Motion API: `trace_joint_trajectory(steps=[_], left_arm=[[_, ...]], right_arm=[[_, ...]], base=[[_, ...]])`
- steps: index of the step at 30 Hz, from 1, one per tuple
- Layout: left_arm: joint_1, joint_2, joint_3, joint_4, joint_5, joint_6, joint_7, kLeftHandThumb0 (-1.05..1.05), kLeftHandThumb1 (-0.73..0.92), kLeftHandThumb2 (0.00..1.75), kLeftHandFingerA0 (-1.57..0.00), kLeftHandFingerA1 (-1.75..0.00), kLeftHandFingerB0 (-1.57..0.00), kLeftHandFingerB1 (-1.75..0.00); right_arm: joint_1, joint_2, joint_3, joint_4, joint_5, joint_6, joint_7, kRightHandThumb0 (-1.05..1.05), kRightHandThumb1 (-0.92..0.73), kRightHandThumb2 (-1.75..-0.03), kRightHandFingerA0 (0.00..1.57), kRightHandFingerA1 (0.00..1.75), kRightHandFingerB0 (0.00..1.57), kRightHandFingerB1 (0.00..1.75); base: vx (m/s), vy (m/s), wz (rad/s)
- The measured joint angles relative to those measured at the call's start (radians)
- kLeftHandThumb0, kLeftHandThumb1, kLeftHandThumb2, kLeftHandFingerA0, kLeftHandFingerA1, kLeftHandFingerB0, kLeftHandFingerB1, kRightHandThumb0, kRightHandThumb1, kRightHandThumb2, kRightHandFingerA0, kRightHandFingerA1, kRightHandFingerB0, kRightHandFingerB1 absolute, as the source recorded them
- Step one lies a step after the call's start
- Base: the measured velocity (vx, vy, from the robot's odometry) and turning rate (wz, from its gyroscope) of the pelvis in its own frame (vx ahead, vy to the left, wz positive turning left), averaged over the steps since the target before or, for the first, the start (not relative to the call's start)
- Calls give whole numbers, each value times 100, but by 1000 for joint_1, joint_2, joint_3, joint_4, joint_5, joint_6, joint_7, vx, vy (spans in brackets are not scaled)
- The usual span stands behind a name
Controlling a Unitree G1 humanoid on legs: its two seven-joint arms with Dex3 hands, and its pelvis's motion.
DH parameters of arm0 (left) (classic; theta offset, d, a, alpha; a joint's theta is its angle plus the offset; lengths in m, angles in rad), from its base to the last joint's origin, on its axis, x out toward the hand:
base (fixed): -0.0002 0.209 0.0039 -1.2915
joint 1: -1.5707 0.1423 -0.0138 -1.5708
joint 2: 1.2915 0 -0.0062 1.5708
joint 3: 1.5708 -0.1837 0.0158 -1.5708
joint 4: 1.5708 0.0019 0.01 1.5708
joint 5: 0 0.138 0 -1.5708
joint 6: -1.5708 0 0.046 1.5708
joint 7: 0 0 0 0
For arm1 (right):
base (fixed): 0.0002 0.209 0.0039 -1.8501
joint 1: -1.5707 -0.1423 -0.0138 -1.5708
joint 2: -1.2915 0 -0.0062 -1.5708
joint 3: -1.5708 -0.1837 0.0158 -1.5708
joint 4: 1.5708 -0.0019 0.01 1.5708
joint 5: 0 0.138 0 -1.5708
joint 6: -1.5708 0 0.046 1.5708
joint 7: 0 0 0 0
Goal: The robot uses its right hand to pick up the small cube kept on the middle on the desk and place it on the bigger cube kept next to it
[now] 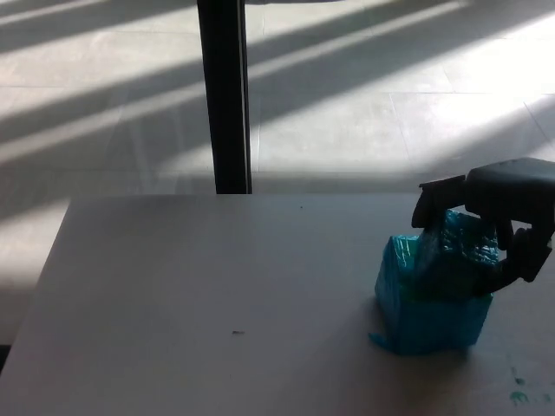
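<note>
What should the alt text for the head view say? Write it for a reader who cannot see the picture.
The right robot hand holds the small blue cube on or just above the top of the bigger blue cube at the right of a pale desk. Behind the desk, a dark post stands on a sunlit, striped floor.
</note>
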Motion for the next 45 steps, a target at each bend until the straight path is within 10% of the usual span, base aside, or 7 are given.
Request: trace_joint_trajectory(steps=[8,10,14,19,23,25,45], left_arm=[[-3,6,1,0,0,-1,-1,-74,66,60,-49,-61,-51,-49],[-3,6,-2,0,1,-2,-1,-76,54,99,-41,-65,-44,-59],[-1,7,-13,0,5,-4,-1,-73,65,59,-64,-99,-60,-66],[-2,9,-12,-1,6,-4,-1,-71,64,60,-50,-70,-54,-57],[-3,12,-8,-1,5,-2,-2,-74,55,100,-47,-67,-48,-61],[-3,17,-9,-1,5,-2,-2,-74,65,60,-51,-65,-55,-55],[2,28,-22,-1,9,-2,-1,-74,68,62,-49,-63,-54,-52]], right_arm=[[-55,61,17,82,-22,34,20,-23,-72,-74,69,175,63,155],[-60,70,16,94,-25,34,18,-24,-74,-75,75,161,71,126],[-63,82,7,104,-28,34,12,-43,-70,-63,38,79,11,24],[-63,85,27,75,-51,67,25,-82,-47,-79,0,4,0,7],[-71,77,55,66,-77,82,47,-96,-55,-93,0,13,0,0],[-71,71,61,56,-86,89,64,-96,-56,-92,0,13,0,0],[-94,15,-37,-38,-75,138,216,-96,-55,-91,0,15,0,0]], base=[[0,0,0],[0,0,0],[0,0,0],[0,0,0],[0,0,0],[0,0,0],[0,0,0]])
